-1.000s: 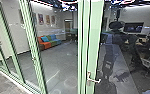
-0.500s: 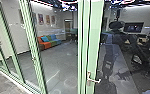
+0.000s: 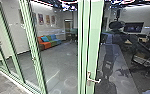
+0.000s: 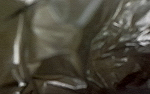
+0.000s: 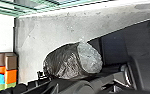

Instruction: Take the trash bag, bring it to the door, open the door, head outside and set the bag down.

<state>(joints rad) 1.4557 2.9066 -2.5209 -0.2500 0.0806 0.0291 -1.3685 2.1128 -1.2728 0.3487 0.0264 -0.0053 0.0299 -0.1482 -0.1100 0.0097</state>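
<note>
The door's metal lever handle (image 3: 93,80) is low on a pale green upright (image 3: 94,40) in the head view. Dark, shiny, creased plastic of the trash bag (image 4: 131,50) lies close to the camera in the left wrist view. The right wrist view shows the trash bag (image 5: 63,61) as a rounded bundle, dark at one end and paler, see-through at the other, against black robot parts. Whether either gripper is holding it cannot be made out.
Glass panels in green frames (image 3: 34,57) run along the left in the head view. Through them are a colourful sofa (image 3: 49,42), wall pictures and grey floor (image 3: 58,60). Dark robot-like shapes (image 3: 109,55) show in the glass at right. A paved strip (image 3: 1,81) is at lower left.
In the head view, dark, arm-like shapes in the glass at right have shifted and now slant differently. The door handle, frames and sofa look unchanged.
</note>
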